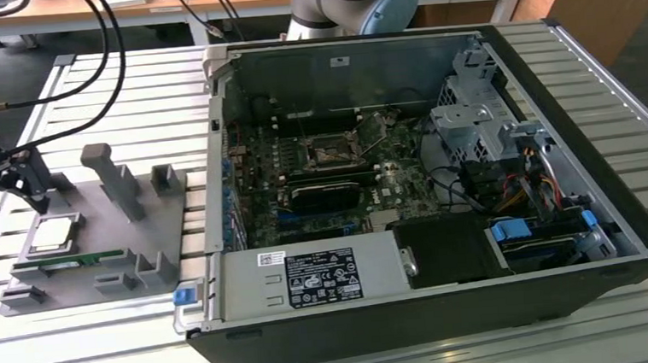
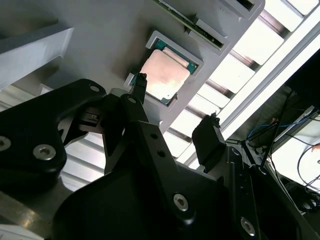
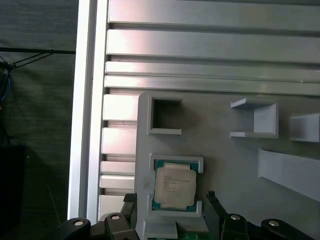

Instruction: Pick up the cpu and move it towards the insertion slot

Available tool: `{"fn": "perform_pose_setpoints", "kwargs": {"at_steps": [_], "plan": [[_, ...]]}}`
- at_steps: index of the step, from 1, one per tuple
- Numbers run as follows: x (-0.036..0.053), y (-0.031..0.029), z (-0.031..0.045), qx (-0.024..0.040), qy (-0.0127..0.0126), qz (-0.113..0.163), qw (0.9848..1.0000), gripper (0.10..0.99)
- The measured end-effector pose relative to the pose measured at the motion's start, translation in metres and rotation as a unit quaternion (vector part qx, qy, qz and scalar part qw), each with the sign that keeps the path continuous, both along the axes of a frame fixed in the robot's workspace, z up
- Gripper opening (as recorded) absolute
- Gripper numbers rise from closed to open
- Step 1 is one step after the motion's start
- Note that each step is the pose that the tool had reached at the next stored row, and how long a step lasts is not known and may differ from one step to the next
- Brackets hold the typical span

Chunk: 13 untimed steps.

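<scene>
A holder plate [image 1: 89, 249] lies on the bench [image 1: 590, 69], close to the bench edge on the exterior view's left. The cpu [image 1: 54, 234] lies in a pocket on that plate. A memory stick [image 1: 73, 261] lies just beside it, toward the bench's near edge. The tool [image 3: 170, 198] hangs over the cpu, one finger on each side, not touching. An open computer case [image 1: 426, 328] sits mid-bench, with the insertion slot [image 1: 331, 153] inside it, well apart from the cpu.

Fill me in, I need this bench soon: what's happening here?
The robot arm's gripper is open over the chip, one finger on each side, not gripping it. The chip lies in its pocket on the grey holder. The socket sits apart from it, in the open computer case.
</scene>
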<state>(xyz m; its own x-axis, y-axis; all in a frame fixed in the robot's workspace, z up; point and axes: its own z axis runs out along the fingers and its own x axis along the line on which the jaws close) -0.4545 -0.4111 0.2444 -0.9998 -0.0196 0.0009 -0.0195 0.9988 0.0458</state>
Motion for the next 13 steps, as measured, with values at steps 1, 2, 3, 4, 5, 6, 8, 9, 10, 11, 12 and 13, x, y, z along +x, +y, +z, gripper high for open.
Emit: {"fn": "perform_pose_setpoints", "kwargs": {"at_steps": [1, 2, 3, 4, 5, 6, 8, 9, 10, 11, 12, 13], "plan": [[0.0000, 0.0000, -0.0006, 0.0000, -0.0001, 0.000, 1.0000, 0.647], [0.0000, 0.0000, -0.0011, 0.0000, 0.0000, 0.000, 1.0000, 0.647], [0.0000, -0.0001, -0.0017, 0.0000, 0.0000, 0.000, 1.0000, 0.647], [0.0000, -0.0001, -0.0023, 0.0000, 0.0000, 0.000, 1.0000, 0.647], [0.0000, -0.0001, -0.0029, 0.0000, 0.0000, 0.000, 1.0000, 0.647], [0.0000, -0.0001, -0.0036, 0.0000, 0.0000, 0.000, 1.0000, 0.647], [0.0000, -0.0001, -0.0055, 0.0000, 0.0000, 0.000, 1.0000, 0.647], [0.0000, -0.0001, -0.0067, 0.0000, 0.0000, 0.000, 1.0000, 0.647], [0.0000, -0.0002, -0.0083, 0.0000, 0.0001, 0.000, 1.0000, 0.647], [0.0000, -0.0002, -0.0101, -0.0001, 0.0001, 0.000, 1.0000, 0.647], [0.0000, -0.0002, -0.0119, 0.0000, 0.0001, 0.000, 1.0000, 0.647], [0.0001, -0.0002, -0.0136, 0.0000, 0.0001, 0.000, 1.0000, 0.647]]}}
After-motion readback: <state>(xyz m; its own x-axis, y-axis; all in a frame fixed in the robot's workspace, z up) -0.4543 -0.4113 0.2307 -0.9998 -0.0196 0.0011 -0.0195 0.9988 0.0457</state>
